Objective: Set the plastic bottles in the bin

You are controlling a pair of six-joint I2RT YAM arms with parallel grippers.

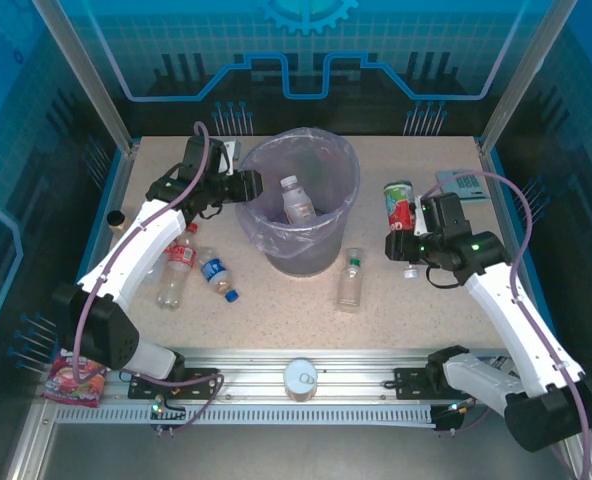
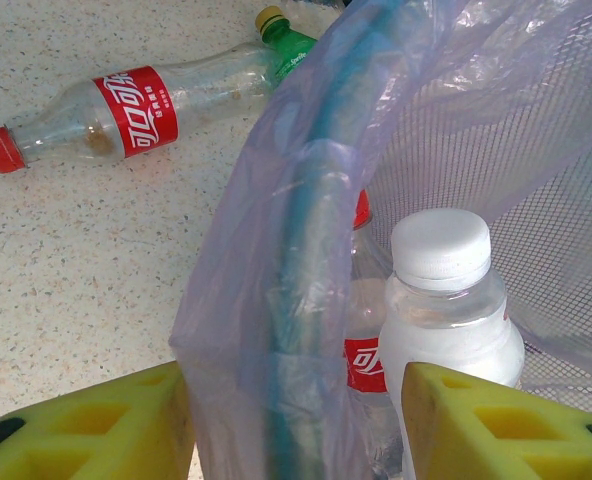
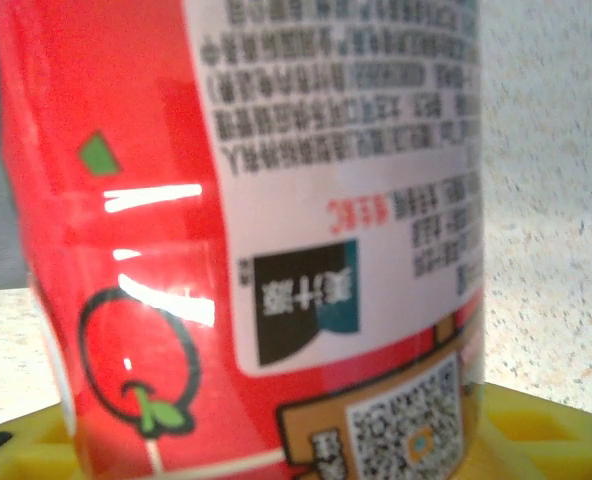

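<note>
red can (image 3: 226, 230) looms closest, upright between the yellow pads of the right pincer (image 3: 286, 445); whether they are pinching it yet i cannot tell. it is on the right side of the worktop (image 1: 276, 320), right of the bin (image 1: 328, 150) and apart from it. left pincer (image 2: 296, 420) is spread astride the bin rim, gripping nothing, with a white-capped bottle (image 2: 441, 300) already inside. step in hand, i judge: grasping this can. next it needs a firm squeeze, a lift above the rim, then release over the bin.
</note>
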